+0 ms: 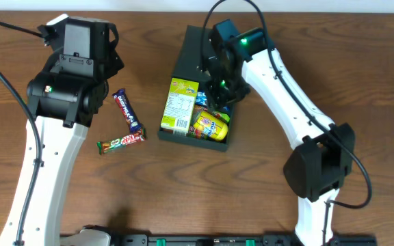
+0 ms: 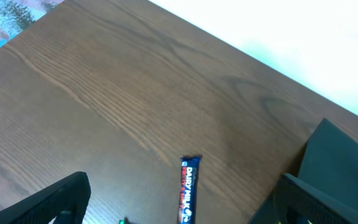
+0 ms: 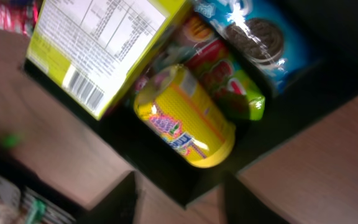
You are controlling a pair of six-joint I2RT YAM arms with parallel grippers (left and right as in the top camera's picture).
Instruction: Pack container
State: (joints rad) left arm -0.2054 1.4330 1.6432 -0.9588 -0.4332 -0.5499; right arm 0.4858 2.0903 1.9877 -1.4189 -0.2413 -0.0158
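Observation:
The dark container (image 1: 191,51) lies open mid-table, its flap lid towards the far edge. Inside it are a yellow-green box (image 1: 180,104), a yellow can (image 1: 211,126) and a blue cookie packet (image 3: 260,34). My right gripper (image 1: 221,92) hovers over the container's right side. In the right wrist view it (image 3: 182,205) is open and empty, just short of the yellow can (image 3: 185,124) and the container wall (image 3: 166,168). My left gripper (image 1: 113,53) stands wide open and empty to the container's left. A blue Dairy Milk bar (image 2: 188,190) lies on the table below its fingers.
The Dairy Milk bar (image 1: 128,111) and a green-and-red bar (image 1: 120,142) lie on the wooden table left of the container. The container's corner (image 2: 340,155) shows at the right of the left wrist view. The table's far edge runs close behind the container.

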